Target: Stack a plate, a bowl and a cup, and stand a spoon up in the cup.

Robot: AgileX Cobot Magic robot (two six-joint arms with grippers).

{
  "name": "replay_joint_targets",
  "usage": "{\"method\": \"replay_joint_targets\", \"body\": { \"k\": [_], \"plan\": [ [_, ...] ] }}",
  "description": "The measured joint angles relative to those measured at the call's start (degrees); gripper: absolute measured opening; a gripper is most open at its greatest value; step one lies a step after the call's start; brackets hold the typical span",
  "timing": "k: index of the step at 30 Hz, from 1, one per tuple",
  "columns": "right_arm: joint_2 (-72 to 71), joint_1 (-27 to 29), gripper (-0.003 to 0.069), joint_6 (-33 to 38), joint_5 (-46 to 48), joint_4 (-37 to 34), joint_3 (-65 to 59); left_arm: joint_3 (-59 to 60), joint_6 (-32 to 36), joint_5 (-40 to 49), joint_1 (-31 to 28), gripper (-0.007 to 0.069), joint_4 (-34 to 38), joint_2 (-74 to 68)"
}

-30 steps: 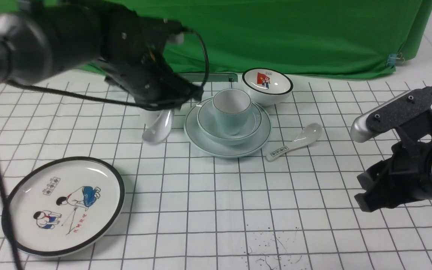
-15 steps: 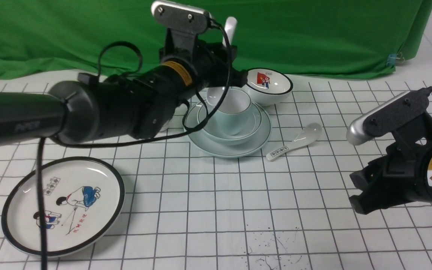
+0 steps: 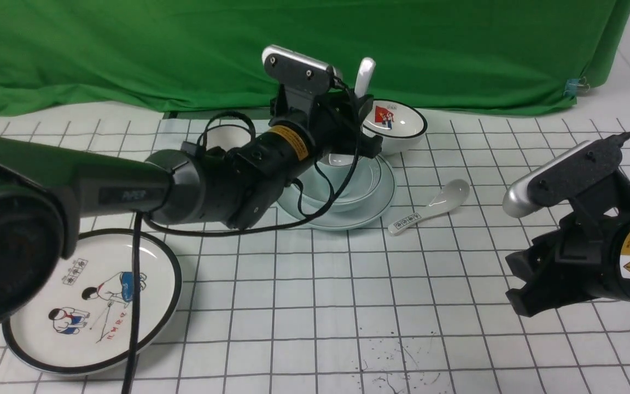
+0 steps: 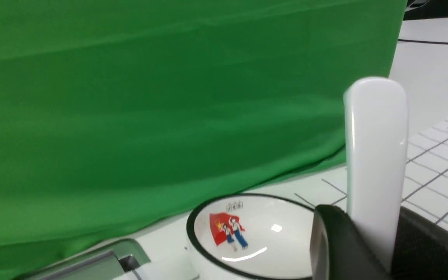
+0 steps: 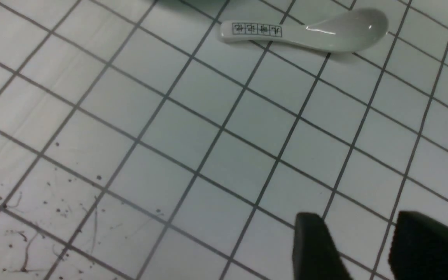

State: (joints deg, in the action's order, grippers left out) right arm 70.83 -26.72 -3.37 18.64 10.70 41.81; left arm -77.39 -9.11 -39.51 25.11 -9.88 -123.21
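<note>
1. Spoon (image 3: 365,74): plain white, unmarked. The left jaws are closed on its handle, which stands nearly upright over the cup (image 3: 341,164). The cup sits in the bowl (image 3: 374,178) on the plate (image 3: 372,214), at the far middle of the table (image 3: 315,306).
2. Right jaws: parted and holding nothing, they hover over bare table on the near right.
3. Writing: the marked spoon (image 3: 435,207) carries four boxed black characters on its handle end, too small to read. The picture plate (image 3: 96,306) and picture bowl (image 3: 397,126) bear similar boxed characters. Both wrists carry yellow labels; the right one shows a warning triangle. The lettering on the left arm (image 3: 200,186) is illegible.
4. Hidden: the left arm covers most of the cup and the spoon's lower end, so it cannot be told whether that end is inside the cup.
5. Change: one second ago the spoon hung bowl-end down, left of the stack. Half a second ago its handle stood higher and further left. The right arm has barely shifted.
</note>
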Motion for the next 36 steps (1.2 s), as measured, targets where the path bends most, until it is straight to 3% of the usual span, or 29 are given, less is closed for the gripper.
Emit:
{"method": "replay_joint_targets", "body": {
  "k": [5, 8, 12, 14, 17, 19, 20, 23, 27, 30, 36],
  "plan": [
    [0.00, 0.00, 0.0318, 0.00, 0.00, 0.00, 0.00, 0.00, 0.72, 0.78, 0.00, 0.0100, -0.13, -0.67],
    [0.00, 0.00, 0.0318, 0.00, 0.00, 0.00, 0.00, 0.00, 1.60, 1.63, 0.00, 0.0161, -0.35, -0.67],
    [0.00, 0.00, 0.0318, 0.00, 0.22, 0.00, 0.00, 0.00, 1.93, 8.75, 0.00, 0.0346, -0.63, 0.68],
    [-0.21, 0.00, 0.0318, 0.00, 1.45, -0.06, 0.00, 0.00, 1.93, 13.91, 0.00, 0.0397, -0.79, 2.50],
    [-1.33, 0.00, 0.0315, 0.77, 4.16, -0.06, 0.00, 0.00, 1.93, 21.73, 0.00, 0.0416, -0.94, 6.33],
    [-4.58, 0.00, 0.0258, 3.37, 11.63, -0.06, 0.61, 0.00, 2.19, 32.71, 0.00, 0.0370, -0.94, 14.24],
    [-4.89, 0.00, 0.0250, 3.78, 12.26, -0.06, 0.84, 0.00, 2.21, 33.51, 0.00, 0.0363, -0.94, 14.91],
    [-11.92, 0.00, 0.0074, 6.44, 23.88, -0.11, 3.44, -0.02, 2.96, 47.13, 0.00, 0.0197, -0.94, 27.72],
    [-22.33, 0.00, 0.0016, 7.64, 28.02, -0.11, 3.36, 1.61, 3.35, 56.50, 0.00, 0.0013, -1.12, 40.24],
    [-31.27, 0.00, 0.0013, 7.70, 24.70, -0.11, 0.79, 6.04, 3.43, 56.59, 0.00, -0.0031, -0.69, 49.20],
    [-47.81, 0.00, 0.0013, 3.37, 10.92, -0.11, -9.70, 18.43, 3.43, 46.81, 0.00, -0.0036, 0.65, 63.91]
  ]
}}
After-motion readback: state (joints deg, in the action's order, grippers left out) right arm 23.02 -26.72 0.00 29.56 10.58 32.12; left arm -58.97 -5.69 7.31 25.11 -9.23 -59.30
